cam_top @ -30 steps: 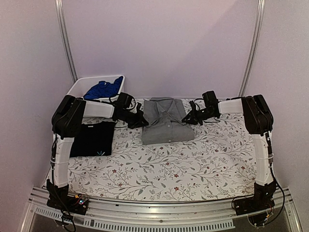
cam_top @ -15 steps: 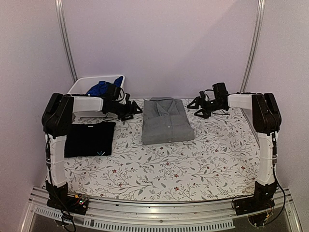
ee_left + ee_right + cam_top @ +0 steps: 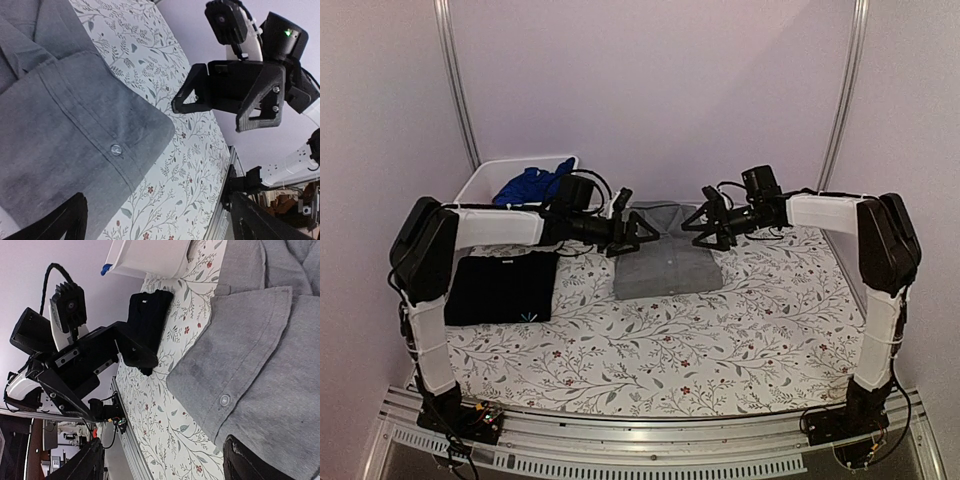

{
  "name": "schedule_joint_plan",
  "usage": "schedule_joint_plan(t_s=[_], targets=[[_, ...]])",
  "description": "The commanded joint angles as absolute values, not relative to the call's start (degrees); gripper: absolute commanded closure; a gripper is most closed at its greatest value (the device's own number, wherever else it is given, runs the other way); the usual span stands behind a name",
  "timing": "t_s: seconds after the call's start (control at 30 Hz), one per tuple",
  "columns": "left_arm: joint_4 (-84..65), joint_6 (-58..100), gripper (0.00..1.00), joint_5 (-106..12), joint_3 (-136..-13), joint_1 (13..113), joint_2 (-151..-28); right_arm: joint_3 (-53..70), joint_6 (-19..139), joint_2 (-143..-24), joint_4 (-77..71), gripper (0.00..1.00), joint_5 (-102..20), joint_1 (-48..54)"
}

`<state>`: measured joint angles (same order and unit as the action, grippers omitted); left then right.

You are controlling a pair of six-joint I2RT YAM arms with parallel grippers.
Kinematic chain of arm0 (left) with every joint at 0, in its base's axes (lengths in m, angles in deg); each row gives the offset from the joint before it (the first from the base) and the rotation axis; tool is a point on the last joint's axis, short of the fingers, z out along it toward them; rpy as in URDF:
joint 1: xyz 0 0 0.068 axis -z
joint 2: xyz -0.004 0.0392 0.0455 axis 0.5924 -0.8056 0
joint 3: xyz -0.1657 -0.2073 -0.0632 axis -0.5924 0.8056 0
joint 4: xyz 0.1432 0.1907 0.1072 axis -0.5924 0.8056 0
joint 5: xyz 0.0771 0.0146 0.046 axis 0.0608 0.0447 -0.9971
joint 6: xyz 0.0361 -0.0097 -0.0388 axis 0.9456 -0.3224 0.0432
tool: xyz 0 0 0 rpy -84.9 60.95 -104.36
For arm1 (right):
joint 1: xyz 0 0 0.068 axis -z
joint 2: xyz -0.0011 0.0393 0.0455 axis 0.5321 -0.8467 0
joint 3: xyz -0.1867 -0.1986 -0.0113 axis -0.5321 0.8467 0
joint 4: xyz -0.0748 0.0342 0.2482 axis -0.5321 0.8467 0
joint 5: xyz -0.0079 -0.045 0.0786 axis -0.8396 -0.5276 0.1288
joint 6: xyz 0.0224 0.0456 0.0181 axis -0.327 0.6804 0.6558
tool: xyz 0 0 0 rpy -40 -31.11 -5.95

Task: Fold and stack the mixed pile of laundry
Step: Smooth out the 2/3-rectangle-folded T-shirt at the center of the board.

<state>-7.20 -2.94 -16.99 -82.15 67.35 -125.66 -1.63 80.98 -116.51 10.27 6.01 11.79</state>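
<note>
Since the grey shirt [image 3: 665, 268] looked soft and limp, its side edges suited pinching; left gripper [image 3: 642, 232] and right gripper [image 3: 692, 222] hung open.

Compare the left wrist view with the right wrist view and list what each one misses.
Only the left wrist view shows the right gripper, open. Only the right wrist view shows the left gripper, also open, the black T-shirt and the white bin. Both show the grey shirt with a button, lying on the floral tablecloth.

Robot lab test booth, plain pale walls [image 3: 650, 80], aluminium frame rail [image 3: 650, 445], floral-cloth table [image 3: 720, 340]
</note>
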Motion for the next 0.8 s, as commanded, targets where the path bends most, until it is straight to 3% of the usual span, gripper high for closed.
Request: schedule_joint_plan(t_s=[0.0, 0.47, 0.77], targets=[[-15.0, -8.3, 0.0, -10.1, -84.1, 71.0, -131.2, -1.3, 84.7, -120.7, 7.3, 0.2, 13.1, 9.2], [-18.6, -13.6, 0.0, -8.8, -77.2, 70.8, -143.0, 4.5, 83.9, -135.2, 6.3, 0.2, 12.3, 8.4], [-22.3, -13.6, 0.0, -9.0, -63.6, 69.3, -136.6, 7.7, 78.6, -130.6, 13.7, 0.2, 12.9, 10.4]])
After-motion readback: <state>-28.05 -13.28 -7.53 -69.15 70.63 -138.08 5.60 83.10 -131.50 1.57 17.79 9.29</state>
